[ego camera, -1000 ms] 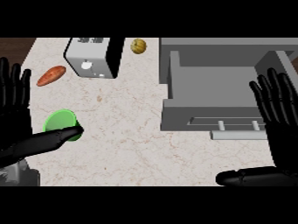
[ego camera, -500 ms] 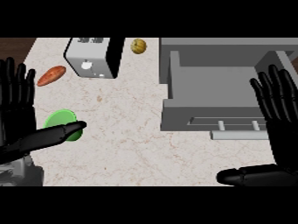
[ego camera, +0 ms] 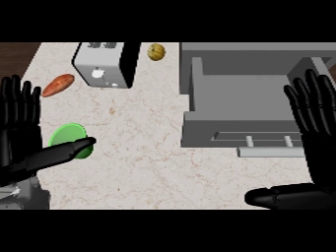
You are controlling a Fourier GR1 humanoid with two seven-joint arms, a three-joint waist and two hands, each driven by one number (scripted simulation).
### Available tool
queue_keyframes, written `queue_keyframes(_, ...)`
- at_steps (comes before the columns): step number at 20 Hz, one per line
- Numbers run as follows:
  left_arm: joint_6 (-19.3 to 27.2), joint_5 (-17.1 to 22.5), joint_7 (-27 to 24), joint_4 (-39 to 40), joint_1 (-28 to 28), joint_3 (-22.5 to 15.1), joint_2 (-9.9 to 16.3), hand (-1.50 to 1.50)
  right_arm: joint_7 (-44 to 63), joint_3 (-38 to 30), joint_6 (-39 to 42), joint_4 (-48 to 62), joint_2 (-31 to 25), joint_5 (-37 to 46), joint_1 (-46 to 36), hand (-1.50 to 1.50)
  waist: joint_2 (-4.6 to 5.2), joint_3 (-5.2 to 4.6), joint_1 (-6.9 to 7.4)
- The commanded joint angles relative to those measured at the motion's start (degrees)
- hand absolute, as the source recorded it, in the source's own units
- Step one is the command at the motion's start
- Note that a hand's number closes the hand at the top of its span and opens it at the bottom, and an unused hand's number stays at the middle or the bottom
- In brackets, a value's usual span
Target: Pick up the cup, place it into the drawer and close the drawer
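A green cup (ego camera: pixel 67 136) sits on the counter at the left, seen from above, partly covered by the thumb of my left hand (ego camera: pixel 14 142). That hand is open, fingers straight up, palm just left of the cup. The grey drawer (ego camera: pixel 243 93) stands pulled out at the right, its inside bare, its handle (ego camera: pixel 268 147) facing the front. My right hand (ego camera: pixel 327 147) is open at the right edge, fingers up over the drawer's right side, thumb pointing left near the bottom.
A silver toaster (ego camera: pixel 106 64) stands at the back of the marble counter (ego camera: pixel 149 162). An orange sweet potato (ego camera: pixel 57 84) lies left of it and a yellowish potato (ego camera: pixel 156 51) to its right. Dark wood floor shows past the counter's left edge.
My left hand has shifted slightly right, its thumb still over the green cup's lower edge. The right hand has hardly moved.
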Motion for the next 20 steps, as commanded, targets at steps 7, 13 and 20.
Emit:
queue_keyframes(7, 1.1, -0.9, -6.8, 6.6, 6.7, -0.4, -1.5, -1.50, -1.1, -2.4, 2.9, 1.2, -1.8, -2.2, 1.1, -1.50, 0.02, 0.00, -0.03)
queue_keyframes(13, -2.4, 3.1, -10.9, 11.4, 8.6, 3.7, -0.7, -1.50, 0.5, -5.8, 3.2, 2.2, -3.0, -4.7, -1.1, -1.50, 0.02, 0.00, 0.08)
queue_keyframes(20, -4.5, 3.8, -18.6, 24.1, 5.4, 6.3, 0.9, -1.50, 0.6, -3.5, 2.7, -1.7, -1.2, -4.0, 1.8, -1.50, 0.02, -0.01, -0.17)
